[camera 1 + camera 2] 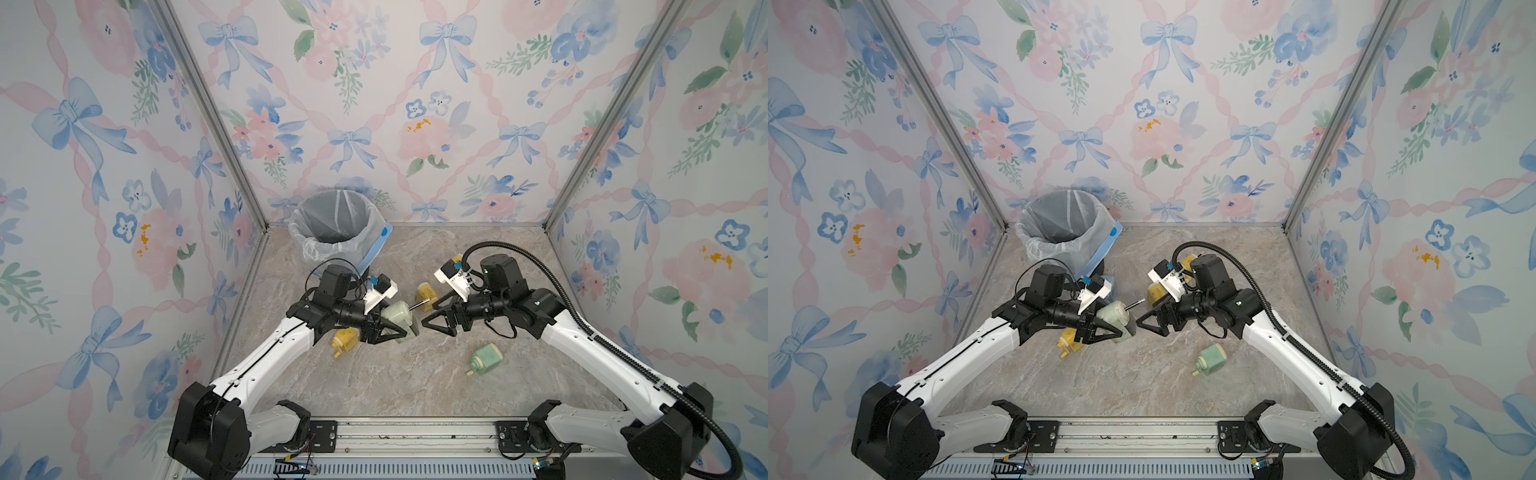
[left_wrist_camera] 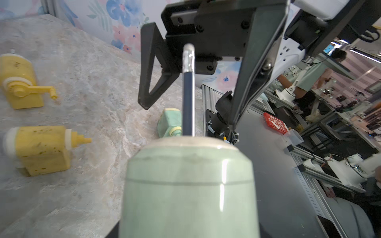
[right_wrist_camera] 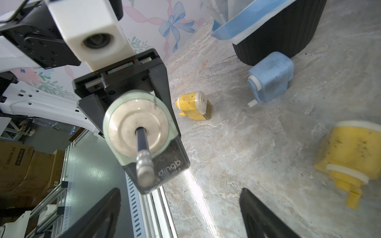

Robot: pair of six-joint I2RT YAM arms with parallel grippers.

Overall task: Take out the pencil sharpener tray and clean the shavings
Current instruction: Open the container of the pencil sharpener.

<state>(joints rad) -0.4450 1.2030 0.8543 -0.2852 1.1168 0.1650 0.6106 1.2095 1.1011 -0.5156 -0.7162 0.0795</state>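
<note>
Holding: left fingers (image 3: 160,82) pinch the green sharpener (image 1: 397,316) clear of the table (image 1: 374,386), its dark tray (image 3: 171,162) turned toward the right arm.
Right fingers (image 3: 263,222): spread and empty, just short of the tray.
Advice: keep clear of the pencil (image 2: 188,103) sticking out of the front, clamp the tray's sides, and pull it straight and level so no shavings spill.
Table: smooth marbled top with other sharpeners (image 1: 484,359) lying about and the lined bin (image 1: 316,249) at its far left corner.
Room: flowered walls on three sides.

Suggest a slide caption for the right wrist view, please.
Left gripper holds a green sharpener, pencil stuck in it, before the open right gripper.
</note>
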